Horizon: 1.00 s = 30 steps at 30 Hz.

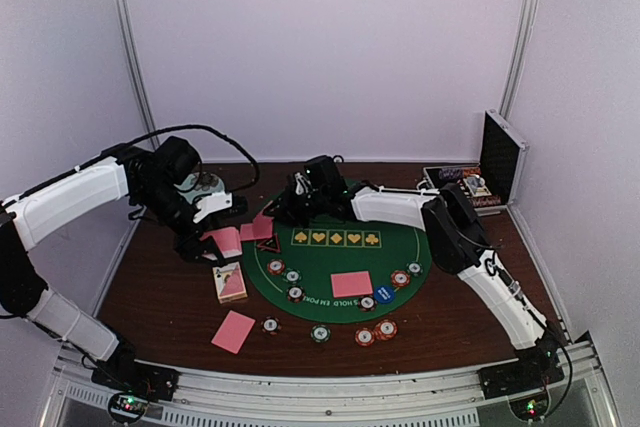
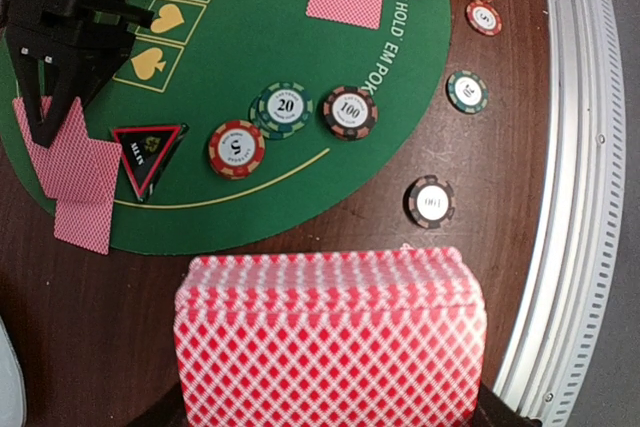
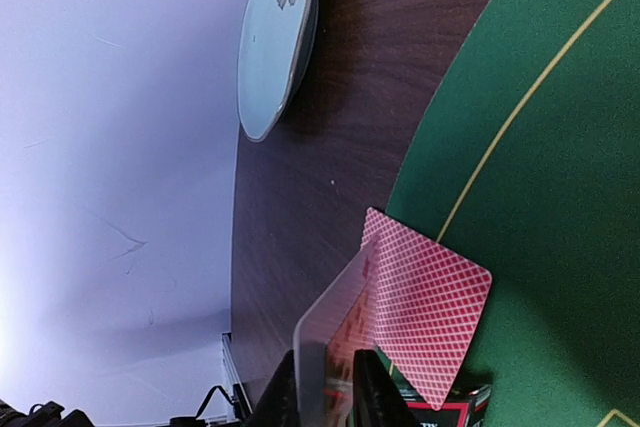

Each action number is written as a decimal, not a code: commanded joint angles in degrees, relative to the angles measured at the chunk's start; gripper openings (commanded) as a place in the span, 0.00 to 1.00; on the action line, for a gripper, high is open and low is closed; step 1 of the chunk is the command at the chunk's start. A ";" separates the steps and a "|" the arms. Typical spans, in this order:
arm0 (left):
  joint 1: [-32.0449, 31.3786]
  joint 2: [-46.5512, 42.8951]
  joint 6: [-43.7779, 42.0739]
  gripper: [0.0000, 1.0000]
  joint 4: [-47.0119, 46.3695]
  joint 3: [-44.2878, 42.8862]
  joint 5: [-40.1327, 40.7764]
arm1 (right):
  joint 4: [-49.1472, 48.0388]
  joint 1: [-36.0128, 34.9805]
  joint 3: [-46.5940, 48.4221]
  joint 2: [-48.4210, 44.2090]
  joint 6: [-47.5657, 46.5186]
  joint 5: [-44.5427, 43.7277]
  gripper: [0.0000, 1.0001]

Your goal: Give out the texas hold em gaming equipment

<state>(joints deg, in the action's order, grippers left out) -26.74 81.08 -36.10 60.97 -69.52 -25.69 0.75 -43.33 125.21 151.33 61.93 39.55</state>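
Observation:
My left gripper (image 1: 214, 238) is shut on a thick deck of pink-backed playing cards (image 2: 330, 332), held above the brown table by the mat's left edge. My right gripper (image 3: 335, 397) is shut on a single card (image 3: 335, 332), held on edge just above one pink-backed card (image 3: 428, 319) lying at the mat's left rim; it also shows in the left wrist view (image 2: 55, 112). The black-red triangle marker (image 2: 148, 153) lies beside the lying card. Striped chips (image 2: 283, 109) and a blue disc (image 1: 383, 294) sit on the green mat (image 1: 335, 259). The orange disc is not visible.
A pale blue plate (image 3: 272, 42) stands at the back left. The open aluminium case (image 1: 500, 155) is at the back right. A card (image 1: 351, 284) lies on the mat, another (image 1: 232, 332) on the table, a card box (image 1: 230, 282) nearby. More chips (image 1: 365, 336) lie near the front edge.

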 commanded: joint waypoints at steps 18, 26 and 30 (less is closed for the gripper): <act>-0.15 -1.21 -0.06 0.00 -1.64 -0.02 -1.80 | 15.44 0.43 -4.60 -9.78 -12.03 -7.48 0.52; -0.15 -0.68 0.05 0.00 -1.73 -0.48 -1.64 | -6.55 0.08 -27.45 -24.69 -4.17 -2.36 0.67; -0.15 -0.21 0.15 0.00 -1.84 -1.09 -1.94 | -16.59 -2.12 -38.76 -31.86 -0.64 -0.34 0.73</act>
<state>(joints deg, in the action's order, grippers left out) -26.74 81.08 -36.07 60.93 -69.19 -25.98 -1.32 -43.40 94.21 126.37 56.77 36.16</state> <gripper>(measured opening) 0.677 0.709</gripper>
